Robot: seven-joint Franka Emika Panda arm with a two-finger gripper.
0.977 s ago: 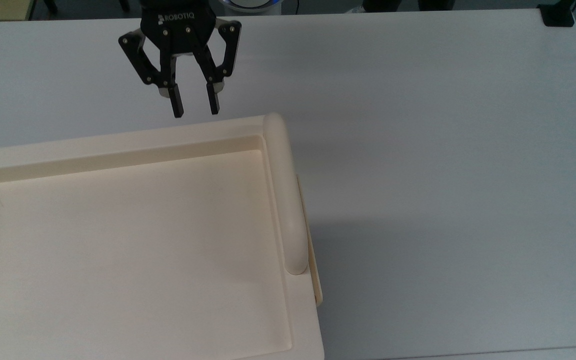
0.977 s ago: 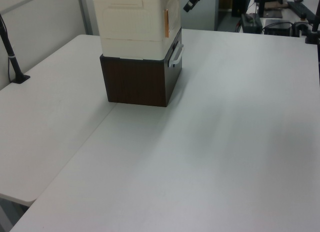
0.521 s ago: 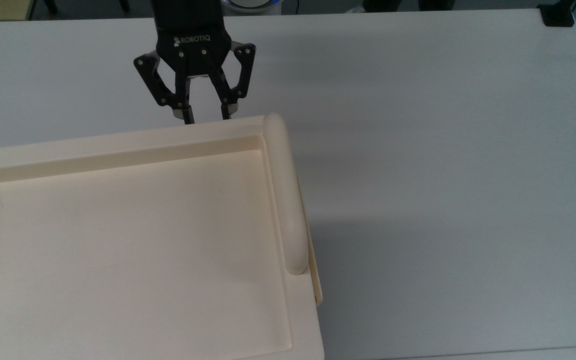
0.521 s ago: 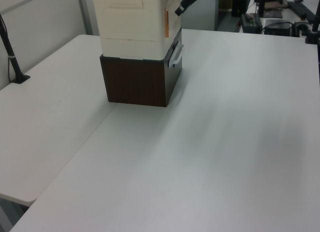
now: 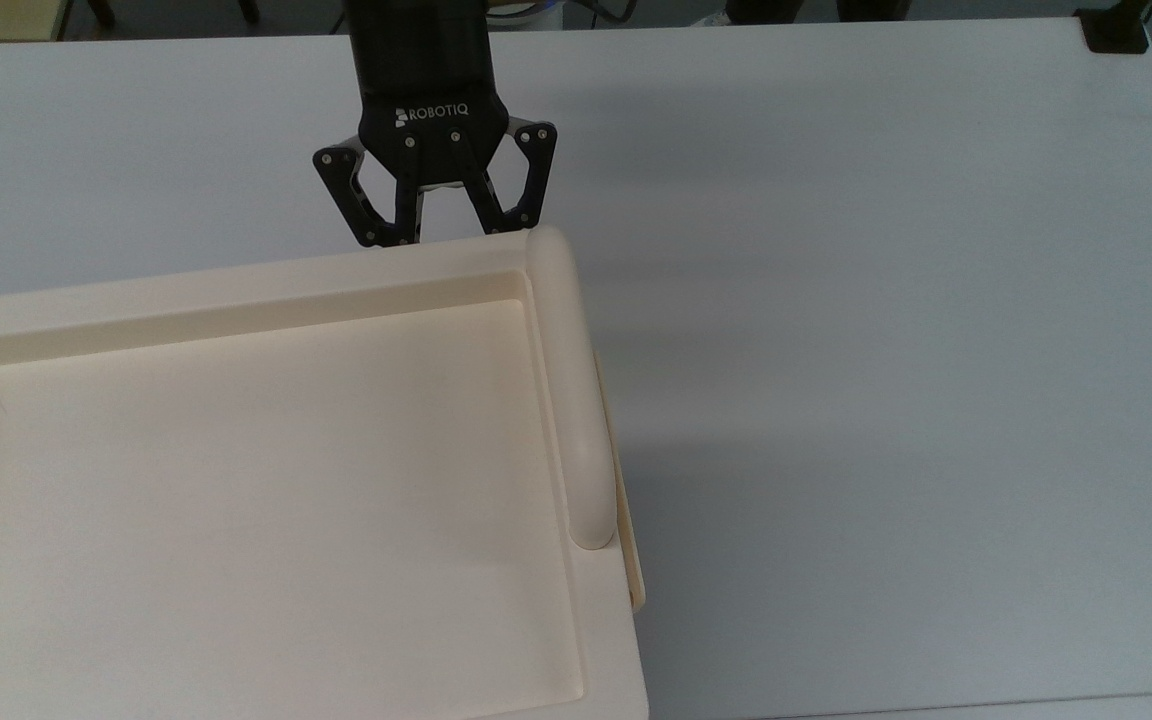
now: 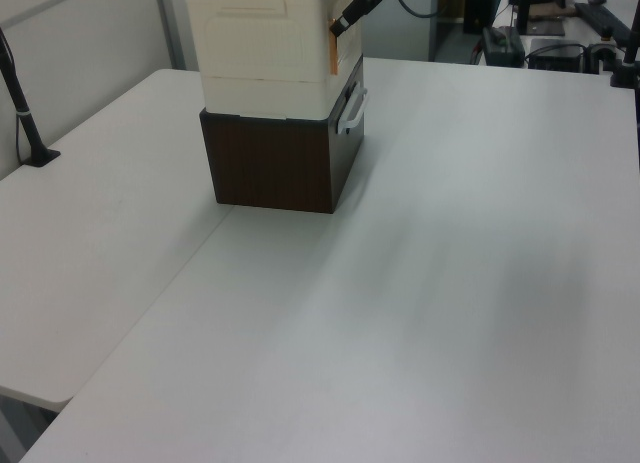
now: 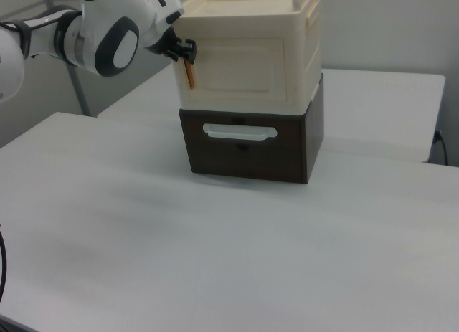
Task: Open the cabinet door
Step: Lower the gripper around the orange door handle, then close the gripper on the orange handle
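The black two-finger gripper (image 5: pixel 443 236), fingers spread, sits at the orange-edged side of the flat cream cabinet door (image 7: pixel 247 70), which stands upright, shut, on the cream plastic cabinet's (image 7: pixel 305 52) front, long axis horizontal, near the white table's (image 7: pixel 215 260) far edge.

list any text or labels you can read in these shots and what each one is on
"ROBOTIQ", in white letters with a small logo mark before it, on the black body of the gripper, read in the top view.
No readable text on the cabinet, the cabinet door, the dark brown drawer unit or the table.
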